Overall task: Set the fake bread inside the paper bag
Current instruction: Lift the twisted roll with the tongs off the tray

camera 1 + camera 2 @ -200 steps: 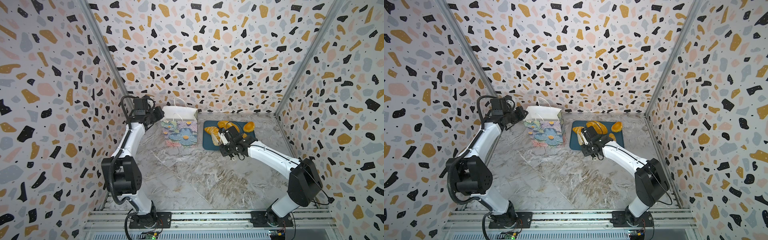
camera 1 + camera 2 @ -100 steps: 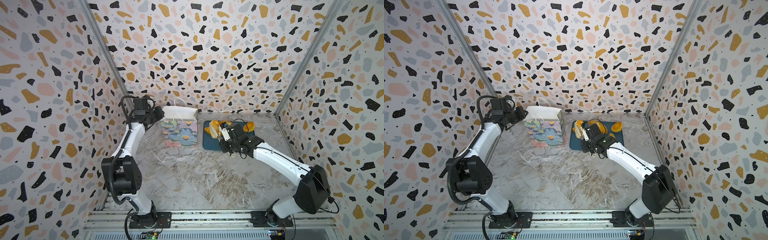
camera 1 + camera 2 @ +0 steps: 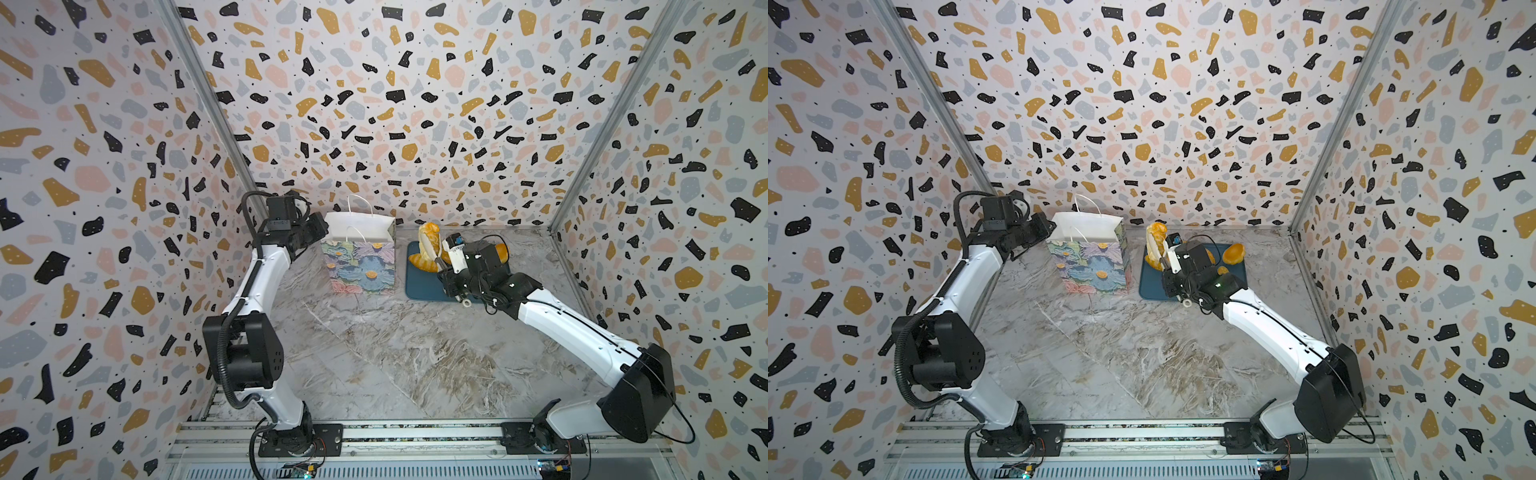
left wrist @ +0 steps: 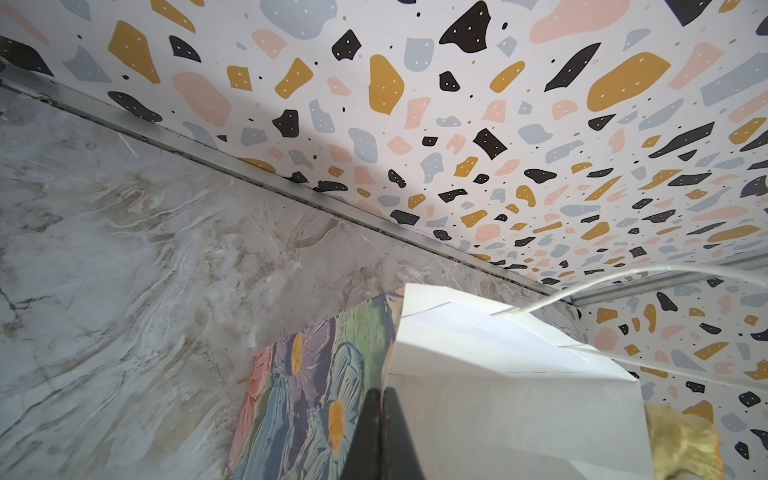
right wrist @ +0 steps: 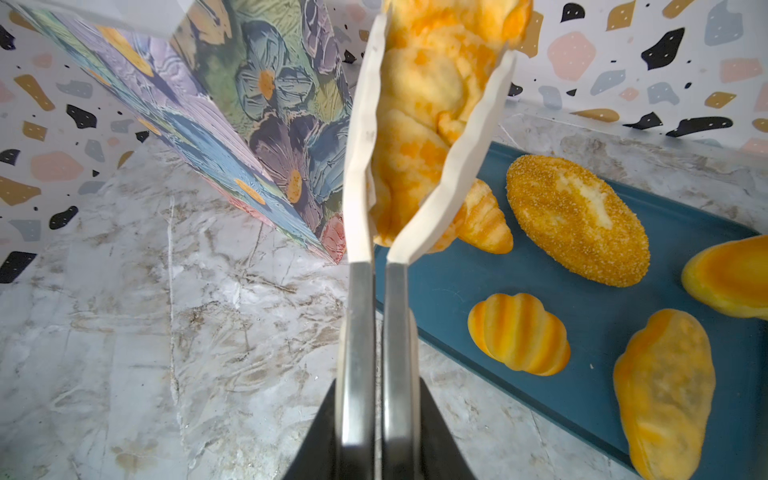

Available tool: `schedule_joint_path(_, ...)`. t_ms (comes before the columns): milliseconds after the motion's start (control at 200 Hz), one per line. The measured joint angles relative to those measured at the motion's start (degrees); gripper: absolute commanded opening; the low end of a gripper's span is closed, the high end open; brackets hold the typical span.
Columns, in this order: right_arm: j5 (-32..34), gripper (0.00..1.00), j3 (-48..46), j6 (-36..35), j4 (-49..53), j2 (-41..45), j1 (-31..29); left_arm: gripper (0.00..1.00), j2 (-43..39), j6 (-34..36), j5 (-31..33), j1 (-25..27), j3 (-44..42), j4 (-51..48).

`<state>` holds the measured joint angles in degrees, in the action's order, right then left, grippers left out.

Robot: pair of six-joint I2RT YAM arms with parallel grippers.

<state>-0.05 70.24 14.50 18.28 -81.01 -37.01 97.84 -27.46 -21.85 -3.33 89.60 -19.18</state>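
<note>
The flowered paper bag (image 3: 361, 266) (image 3: 1090, 262) stands upright and open at the back. My left gripper (image 3: 322, 232) (image 4: 380, 395) is shut on the rim of its left side wall. My right gripper (image 3: 451, 270) (image 5: 376, 415) is shut on metal tongs (image 5: 357, 316) with white tips. The tongs clamp a long golden fake bread (image 3: 430, 243) (image 3: 1156, 245) (image 5: 419, 104), held upright in the air just right of the bag, above the tray's left end. The bag's inside is hidden in the wrist views.
A dark-teal tray (image 3: 424, 286) (image 5: 582, 299) lies right of the bag. On it are a speckled loaf (image 5: 577, 220), a striped bun (image 5: 519, 332), a croissant (image 5: 486, 220) and a long roll (image 5: 665, 390). The back wall stands close behind.
My right arm has lifted the bread in the tongs off the tray, almost straight up. The left arm and the bag have stayed still.
</note>
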Motion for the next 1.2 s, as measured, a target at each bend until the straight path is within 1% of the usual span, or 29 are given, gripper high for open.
schedule_joint_path(736,-2.8,0.23,0.7,1.1,-3.8,1.1,0.0,0.00,0.0,0.0,-0.2,0.0,0.0,0.0)
schedule_joint_path(1011,-4.7,0.23,3.8,1.9,-5.7,1.0,-0.4,0.00,0.0,0.0,-0.2,0.0,0.0,0.0)
schedule_joint_path(1201,-5.1,0.23,7.1,1.8,-6.8,-1.0,-1.3,0.00,0.0,0.0,-0.2,0.0,0.0,0.0)
